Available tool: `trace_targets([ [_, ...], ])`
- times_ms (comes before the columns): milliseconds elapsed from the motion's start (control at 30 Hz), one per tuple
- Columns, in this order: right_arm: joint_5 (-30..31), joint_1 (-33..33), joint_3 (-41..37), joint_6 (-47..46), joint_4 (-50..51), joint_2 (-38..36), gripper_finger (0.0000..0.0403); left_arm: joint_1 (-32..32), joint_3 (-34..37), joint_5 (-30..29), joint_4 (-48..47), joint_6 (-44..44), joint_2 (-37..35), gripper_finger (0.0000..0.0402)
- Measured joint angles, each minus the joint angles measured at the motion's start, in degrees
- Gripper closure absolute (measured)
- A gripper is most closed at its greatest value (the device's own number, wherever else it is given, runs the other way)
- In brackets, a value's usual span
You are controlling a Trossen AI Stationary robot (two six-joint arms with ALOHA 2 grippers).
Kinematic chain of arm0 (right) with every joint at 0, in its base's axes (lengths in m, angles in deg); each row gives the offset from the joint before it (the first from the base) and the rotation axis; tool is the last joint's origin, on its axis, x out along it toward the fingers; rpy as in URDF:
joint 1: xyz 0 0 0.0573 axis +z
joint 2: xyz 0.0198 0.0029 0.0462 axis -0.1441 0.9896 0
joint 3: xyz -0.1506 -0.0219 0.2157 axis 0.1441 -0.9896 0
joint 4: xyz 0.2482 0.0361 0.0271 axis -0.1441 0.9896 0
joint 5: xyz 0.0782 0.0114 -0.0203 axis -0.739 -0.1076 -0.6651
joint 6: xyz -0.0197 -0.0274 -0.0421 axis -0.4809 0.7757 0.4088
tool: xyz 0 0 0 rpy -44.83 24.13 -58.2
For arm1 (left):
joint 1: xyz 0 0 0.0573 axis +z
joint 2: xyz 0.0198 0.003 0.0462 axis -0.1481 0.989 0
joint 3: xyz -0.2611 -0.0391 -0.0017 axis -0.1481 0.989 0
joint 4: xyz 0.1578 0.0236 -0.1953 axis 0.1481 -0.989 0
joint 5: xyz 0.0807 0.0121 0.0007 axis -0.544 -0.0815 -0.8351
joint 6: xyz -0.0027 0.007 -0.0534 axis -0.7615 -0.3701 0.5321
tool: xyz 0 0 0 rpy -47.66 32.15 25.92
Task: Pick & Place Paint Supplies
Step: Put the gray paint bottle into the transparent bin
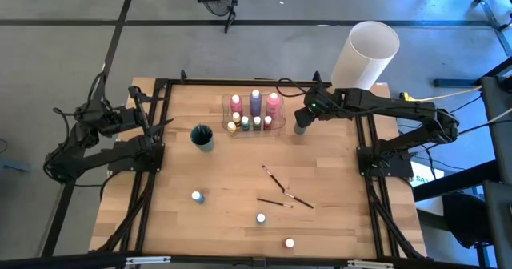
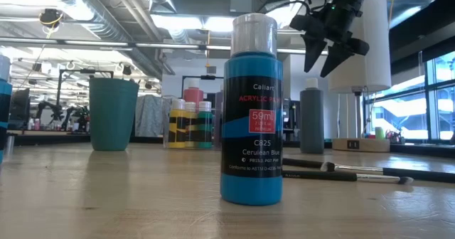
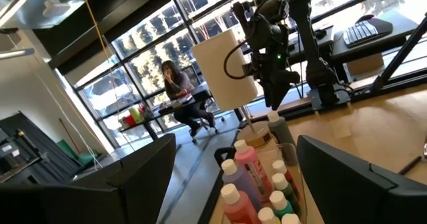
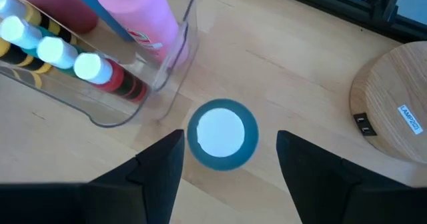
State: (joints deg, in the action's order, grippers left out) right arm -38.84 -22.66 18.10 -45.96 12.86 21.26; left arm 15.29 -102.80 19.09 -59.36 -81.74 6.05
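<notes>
Grey and upright, a paint bottle [image 1: 300,128] stands just beside the clear tray [image 1: 279,126], at its three o'clock side, white cap pointing straight up. The right gripper [image 4: 227,159] hangs directly above it, fingers spread and holding nothing, the cap showing between them. Three brushes [image 1: 286,196] lie flat near the table's middle, their long axes slanting between three and five o'clock. A blue bottle [image 2: 252,107] stands upright near the front edge. The left gripper [image 3: 233,177] waits wide open at the table's nine o'clock side.
</notes>
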Motion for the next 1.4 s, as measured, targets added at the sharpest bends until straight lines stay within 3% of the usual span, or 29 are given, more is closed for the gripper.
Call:
trace_targets([
  [267, 2.98, 0.15, -0.38, 1.26, -2.67, 0.01, 0.0161, 0.0, 0.0, 0.07, -0.32, 1.31, 0.0, 0.0093],
  [800, 1.05, 0.47, -0.38, 6.78, -2.91, 0.01, 0.0159, -2.84, -0.02, -0.21, -0.57, 0.84, 0.0, 0.0093],
  [1233, 1.41, 1.38, -0.4, 7.1, -2.89, 0.01, 0.0096, -3.54, -0.02, -0.33, -1.15, 0.27, 0.0, 0.0093],
  [1400, 0.1, 1.38, -0.4, 7.0, -2.78, 0.01, 0.0091, -3.52, -0.02, -0.33, -1.19, 0.31, 0.0, 0.0093],
])
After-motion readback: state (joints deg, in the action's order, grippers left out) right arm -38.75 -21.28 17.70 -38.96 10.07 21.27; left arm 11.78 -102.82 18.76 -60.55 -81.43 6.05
